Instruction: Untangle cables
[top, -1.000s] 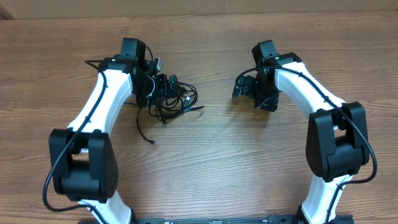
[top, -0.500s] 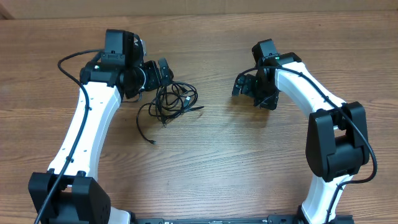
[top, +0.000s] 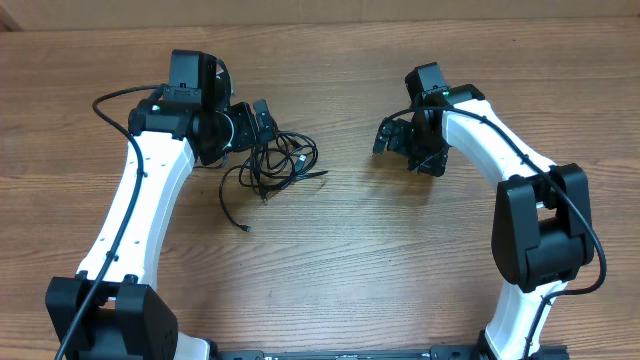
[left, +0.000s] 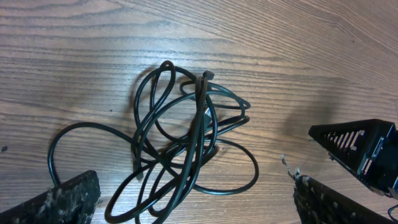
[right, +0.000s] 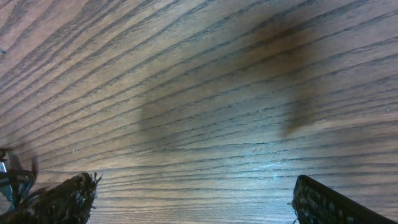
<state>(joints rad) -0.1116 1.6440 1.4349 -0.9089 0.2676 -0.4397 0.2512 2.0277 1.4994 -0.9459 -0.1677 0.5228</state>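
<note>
The cables (top: 282, 162) are a small tangle of thin black loops on the wood table, left of centre, with one tail running down to a small plug (top: 246, 229). In the left wrist view the tangle (left: 186, 149) lies flat between my fingers. My left gripper (top: 262, 122) is open high above the tangle's upper left, holding nothing; its fingertips (left: 196, 202) frame the lower loops. My right gripper (top: 388, 138) is open and empty, well to the right of the cables; its fingertips (right: 196, 199) show over bare wood.
The wood table (top: 400, 260) runs across the whole view. Thicker black cables run along both white arms (top: 135, 200) (top: 500, 150). The arm bases stand at the front edge on either side.
My left arm has swung its elbow outward to the left and its gripper has shifted slightly up and left of the tangle. The cables and the right arm have not moved.
</note>
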